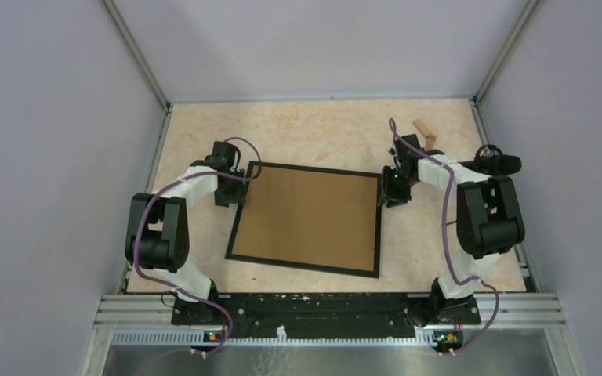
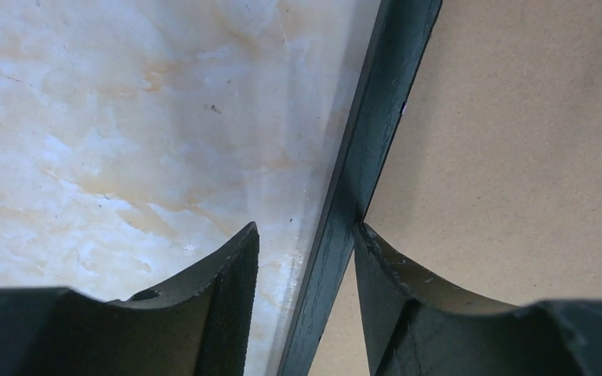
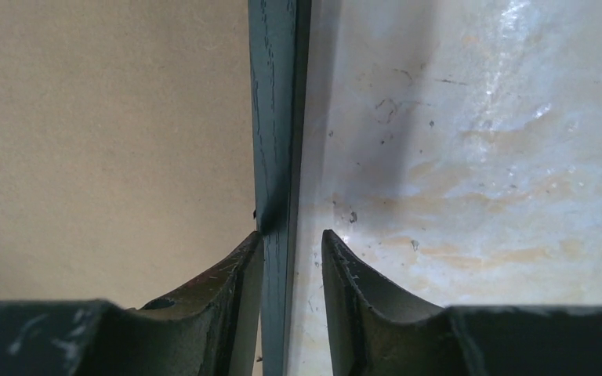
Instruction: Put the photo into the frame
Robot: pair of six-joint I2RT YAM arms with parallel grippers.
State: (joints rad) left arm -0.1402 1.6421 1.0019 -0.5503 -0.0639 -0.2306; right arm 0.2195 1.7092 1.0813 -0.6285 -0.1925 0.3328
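The black frame (image 1: pixel 306 219) lies flat on the table with its brown back board up. The photo is out of view. My left gripper (image 1: pixel 231 196) straddles the frame's left rail (image 2: pixel 376 117); in its wrist view the gripper (image 2: pixel 306 229) is open, the right finger on the board side touching the rail and the left finger apart over the table. My right gripper (image 1: pixel 392 197) straddles the right rail (image 3: pixel 274 117); in its wrist view the gripper (image 3: pixel 291 233) is open, the left finger against the rail and the right finger a gap away.
A small wooden piece (image 1: pixel 424 130) lies at the back right of the marbled table (image 1: pixel 321 133). Grey walls enclose the table on three sides. The arm bases stand on a rail at the near edge.
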